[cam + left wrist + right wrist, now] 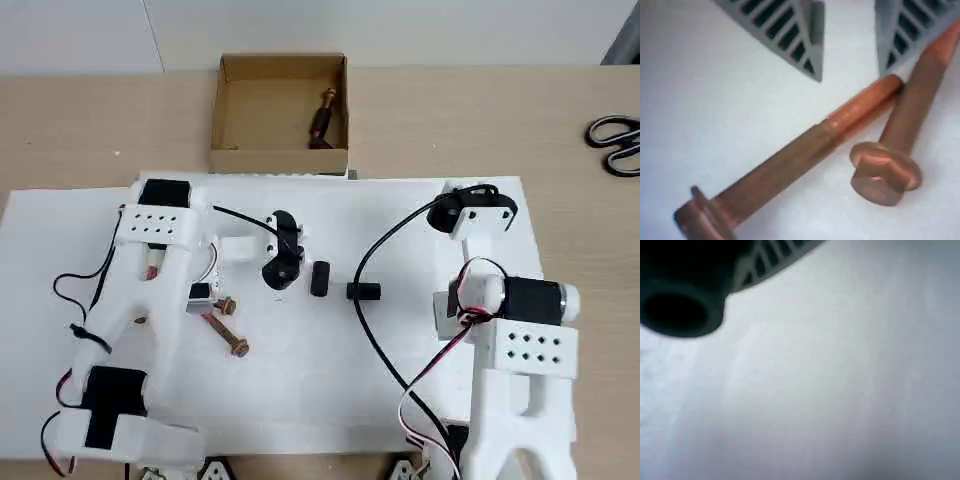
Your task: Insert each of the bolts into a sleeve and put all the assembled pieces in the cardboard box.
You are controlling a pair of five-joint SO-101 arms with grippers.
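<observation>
Three copper bolts lie on the white sheet, one partly hidden under my left arm. My left gripper (847, 75) (204, 297) hovers open just over the threaded ends of two, holding nothing. Two black sleeves (319, 279) (364, 291) rest in the middle of the sheet. A black sleeve (682, 312) shows its open end right beside a grey ribbed part of my right gripper (772, 260); whether it is gripped is unclear. The cardboard box (280, 158) at the back holds one assembled piece (323, 115).
The white sheet (330, 390) covers most of the wooden table. Scissors (615, 142) lie at the far right edge. Black cables (385, 250) run across the sheet between the arms. The right arm (520, 350) stands at the sheet's right side.
</observation>
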